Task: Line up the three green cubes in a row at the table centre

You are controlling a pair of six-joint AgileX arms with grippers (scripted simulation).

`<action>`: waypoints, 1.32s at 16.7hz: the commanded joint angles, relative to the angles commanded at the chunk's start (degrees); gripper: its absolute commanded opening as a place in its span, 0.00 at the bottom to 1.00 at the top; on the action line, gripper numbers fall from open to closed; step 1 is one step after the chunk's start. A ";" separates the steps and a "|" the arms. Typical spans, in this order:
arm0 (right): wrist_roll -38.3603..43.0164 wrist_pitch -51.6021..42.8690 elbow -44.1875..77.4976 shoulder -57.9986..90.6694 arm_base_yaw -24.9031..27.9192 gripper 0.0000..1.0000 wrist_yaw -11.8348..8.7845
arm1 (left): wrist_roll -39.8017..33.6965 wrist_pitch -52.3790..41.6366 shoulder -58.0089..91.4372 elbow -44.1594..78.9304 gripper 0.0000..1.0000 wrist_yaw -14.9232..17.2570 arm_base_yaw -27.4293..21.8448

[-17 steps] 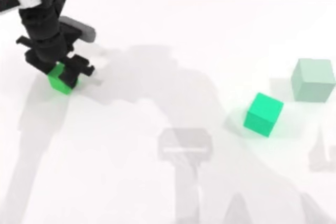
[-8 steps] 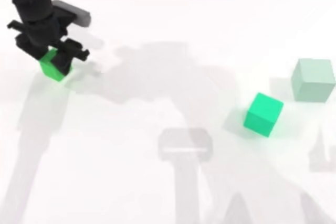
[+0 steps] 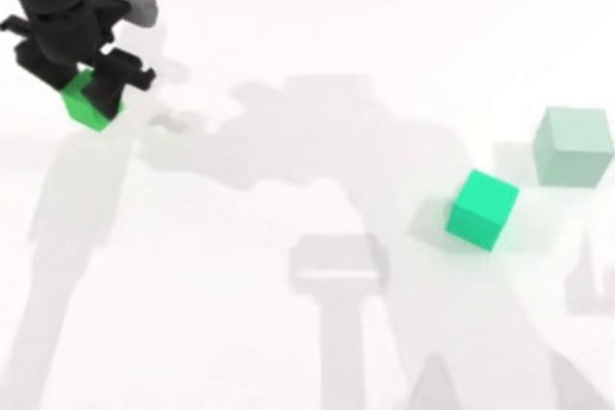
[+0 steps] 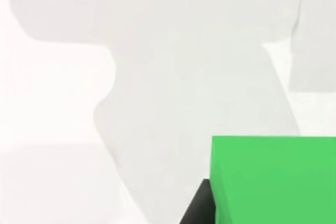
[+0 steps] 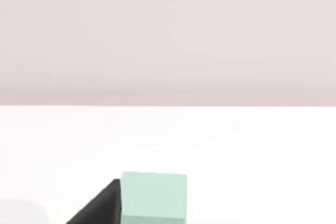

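left claw (image 3: 85,86) grips the small green cube (image 3: 86,106) near the table's (image 3: 307,352) far left corner, ready for carrying centreward.

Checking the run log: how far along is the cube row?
Done: nothing placed yet. In hand: left pincer is shut on the small bright green cube at the table's far left. Left: emerald-teal cube and pale mint cube sit apart at the right, none at centre. The right arm is out of the top view.
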 joint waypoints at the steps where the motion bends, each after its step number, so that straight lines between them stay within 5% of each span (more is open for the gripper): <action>1: 0.00 0.00 0.00 0.00 0.00 1.00 0.00 | -0.65 -0.06 0.05 0.15 0.00 -0.03 -0.41; 6: 0.00 0.00 0.00 0.00 0.00 1.00 0.00 | -12.48 -1.33 1.01 2.32 0.00 -0.51 -8.15; 17: 0.00 0.00 0.00 0.00 0.00 1.00 0.00 | -65.66 -5.81 2.08 4.93 0.00 -1.40 -39.14; 22: 0.00 0.00 0.00 0.00 0.00 1.00 0.00 | -78.78 -5.69 0.42 5.31 0.00 -2.07 -47.90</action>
